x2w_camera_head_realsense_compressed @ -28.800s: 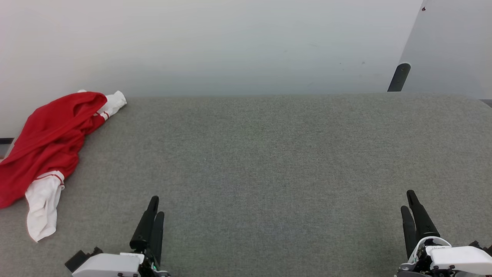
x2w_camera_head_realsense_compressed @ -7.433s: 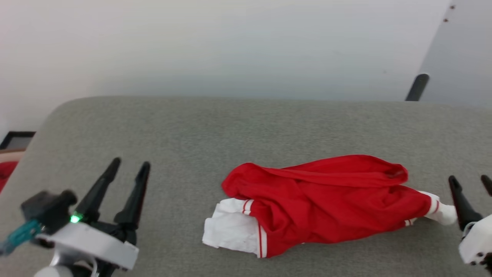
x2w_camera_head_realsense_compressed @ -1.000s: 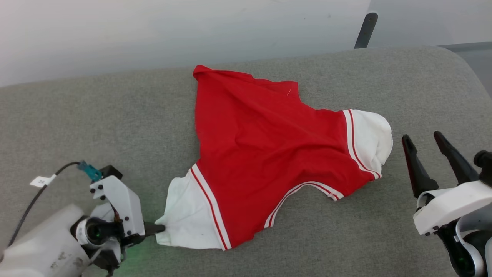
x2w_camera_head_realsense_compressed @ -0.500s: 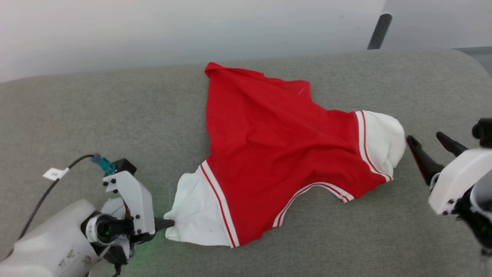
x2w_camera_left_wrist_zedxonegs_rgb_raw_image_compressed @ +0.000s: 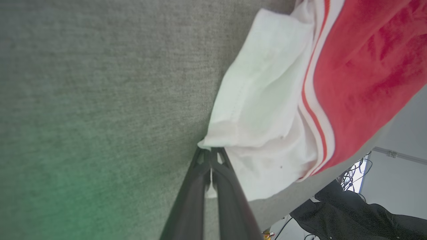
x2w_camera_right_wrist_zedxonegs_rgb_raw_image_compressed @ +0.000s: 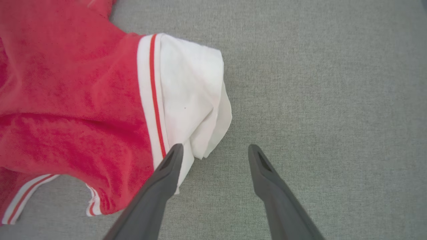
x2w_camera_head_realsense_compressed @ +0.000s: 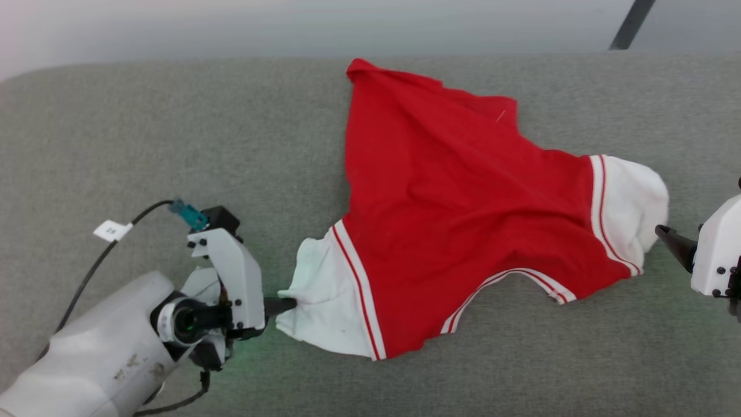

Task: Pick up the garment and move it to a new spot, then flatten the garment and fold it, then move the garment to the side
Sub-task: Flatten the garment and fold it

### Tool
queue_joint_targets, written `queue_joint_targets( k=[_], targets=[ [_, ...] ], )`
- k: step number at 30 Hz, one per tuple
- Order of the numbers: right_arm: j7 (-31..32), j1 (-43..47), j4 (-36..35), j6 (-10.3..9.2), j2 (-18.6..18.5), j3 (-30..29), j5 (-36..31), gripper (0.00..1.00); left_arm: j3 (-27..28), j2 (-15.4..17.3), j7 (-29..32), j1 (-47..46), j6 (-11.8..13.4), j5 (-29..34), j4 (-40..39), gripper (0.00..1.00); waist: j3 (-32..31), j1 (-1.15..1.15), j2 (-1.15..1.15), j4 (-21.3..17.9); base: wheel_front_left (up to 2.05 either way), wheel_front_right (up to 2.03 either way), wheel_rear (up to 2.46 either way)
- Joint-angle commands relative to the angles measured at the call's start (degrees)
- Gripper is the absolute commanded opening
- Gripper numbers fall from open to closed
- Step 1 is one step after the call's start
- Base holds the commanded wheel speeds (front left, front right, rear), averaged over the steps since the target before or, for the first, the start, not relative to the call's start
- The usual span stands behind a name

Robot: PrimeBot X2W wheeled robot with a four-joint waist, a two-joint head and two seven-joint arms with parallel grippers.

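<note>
The left gripper (x2w_camera_left_wrist_zedxonegs_rgb_raw_image_compressed: 210, 151) is pinching the crumpled white sleeve (x2w_camera_left_wrist_zedxonegs_rgb_raw_image_compressed: 260, 100) of the soft red shirt (x2w_camera_head_realsense_compressed: 451, 220) on grey felt (x2w_camera_head_realsense_compressed: 173, 127); the right gripper (x2w_camera_right_wrist_zedxonegs_rgb_raw_image_compressed: 216, 150) is gaping wide.

The garment (x2w_camera_head_realsense_compressed: 451, 191) is bright red, sleeves white with thin red seam stripes; my left gripper (x2w_camera_left_wrist_zedxonegs_rgb_raw_image_compressed: 210, 154) has dark fingers (x2w_camera_left_wrist_zedxonegs_rgb_raw_image_compressed: 193, 195); the surface (x2w_camera_head_realsense_compressed: 145, 116) is flecked grey

Scuffed white forearm (x2w_camera_head_realsense_compressed: 87, 365), teal connector (x2w_camera_head_realsense_compressed: 187, 214), tagged black cable (x2w_camera_head_realsense_compressed: 95, 269)
</note>
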Motion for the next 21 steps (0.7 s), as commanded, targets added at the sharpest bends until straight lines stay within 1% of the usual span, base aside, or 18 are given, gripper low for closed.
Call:
queue_joint_targets(
  k=[1,6,8,10,15,16,17,21],
  targets=[
    [0.4,-1.0,1.1,-0.04,-0.2,0.0,-0.8,1.0,-0.3,-1.1,-0.2,-0.1,-0.3,0.5,0.1,0.0,1.8,0.0,0.0,1.8,0.0,0.0,0.0],
    [0.8,-2.4,5.9,-0.04,0.5,-0.8,-2.1,1.0,-0.3,-2.4,-0.1,-0.6,-1.1,0.9,0.3,0.0,3.2,0.0,0.0,3.2,0.0,0.0,0.0],
    [0.8,-3.1,8.0,-0.04,1.5,-1.3,-1.6,1.0,-0.2,-2.7,-0.1,-0.9,-1.5,0.8,0.6,0.0,3.6,0.0,0.0,3.6,0.0,0.0,0.0],
    [0.7,-3.8,9.7,-0.04,1.5,-1.5,-2.6,1.0,-0.2,-2.9,0.1,-1.0,-1.8,0.9,1.1,0.0,3.9,0.0,0.0,4.0,0.0,0.0,0.0],
    [0.7,-4.6,13.8,-0.04,2.5,-1.7,-2.6,1.0,-0.1,-2.9,0.3,-1.3,-2.9,1.1,2.6,0.0,4.2,0.0,0.0,4.7,0.0,0.0,0.0],
    [0.6,-4.7,14.5,-0.04,2.5,-1.8,-2.5,0.57,-0.1,-2.9,0.3,-1.2,-3.0,1.1,2.9,0.0,4.1,0.0,0.0,4.8,0.0,0.0,0.0],
    [0.6,-4.8,15.2,-0.04,2.4,-1.7,-2.4,0.0,-0.2,-3.0,0.4,-1.2,-3.2,1.2,3.3,0.0,4.0,0.0,0.0,4.9,0.0,0.0,0.0],
    [1.0,-4.2,17.5,-0.04,2.2,-1.3,-2.0,0.0,0.0,-3.5,0.4,-0.3,-4.0,0.6,4.8,0.0,3.2,0.0,0.0,5.2,0.0,0.0,0.0]
  ],
)
